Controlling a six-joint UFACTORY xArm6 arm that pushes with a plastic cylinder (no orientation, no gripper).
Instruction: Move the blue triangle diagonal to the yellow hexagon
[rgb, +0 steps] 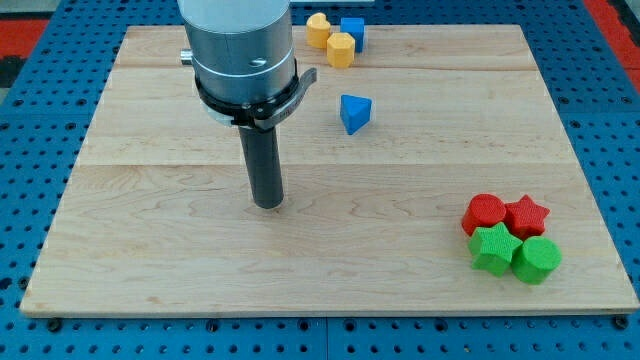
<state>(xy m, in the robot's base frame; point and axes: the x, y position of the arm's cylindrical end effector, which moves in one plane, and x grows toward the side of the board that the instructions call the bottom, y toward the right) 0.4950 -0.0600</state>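
Note:
The blue triangle (355, 112) lies on the wooden board (150, 250), in the upper middle. The yellow hexagon (341, 49) sits near the view's top edge, above the triangle and slightly to its left, with a gap of bare wood between them. My tip (268, 204) rests on the board, to the view's left of and below the blue triangle, well apart from it and touching no block.
A yellow block (318, 29) and a blue cube (353, 32) sit touching the hexagon at the top. At the lower right stand a red round block (486, 212), a red star (527, 214), a green star (492, 247) and a green round block (538, 259), clustered together.

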